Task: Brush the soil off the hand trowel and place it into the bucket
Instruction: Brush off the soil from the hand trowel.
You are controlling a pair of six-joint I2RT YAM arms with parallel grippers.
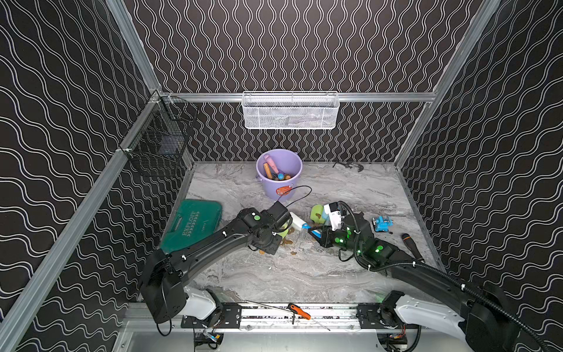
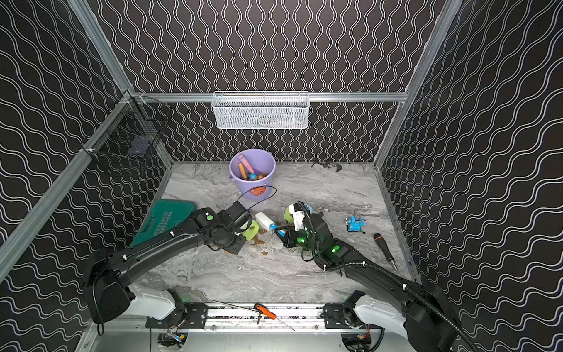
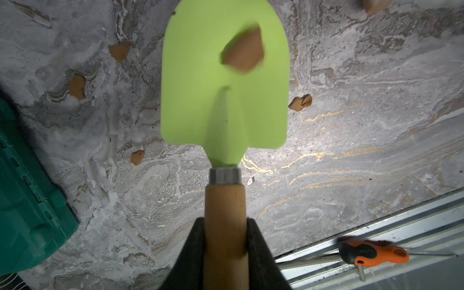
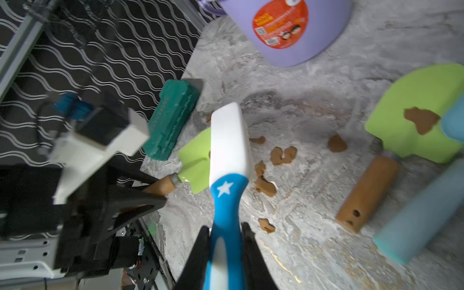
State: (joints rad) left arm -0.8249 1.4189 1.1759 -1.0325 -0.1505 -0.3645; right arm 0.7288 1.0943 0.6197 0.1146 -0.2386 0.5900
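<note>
The hand trowel [image 3: 223, 100] in the left gripper [image 3: 224, 223] is showing a smooth matt green blade, a dull metal collar and a plain wooden handle. Ahead of this gripper, the soil [image 3: 243, 51] on the blade is looking like matt brown clay. The brush [image 4: 227, 150] in the right gripper [image 4: 226, 227] is shining like glossy plastic.

I read one word, EXPLOIT, on the green tool case [image 1: 192, 225]. The orange sticker [image 4: 280, 22] on the bucket [image 4: 319, 37] has print too small to read, and the brush handle [image 4: 224, 203] shows a white star [image 4: 224, 188].
</note>
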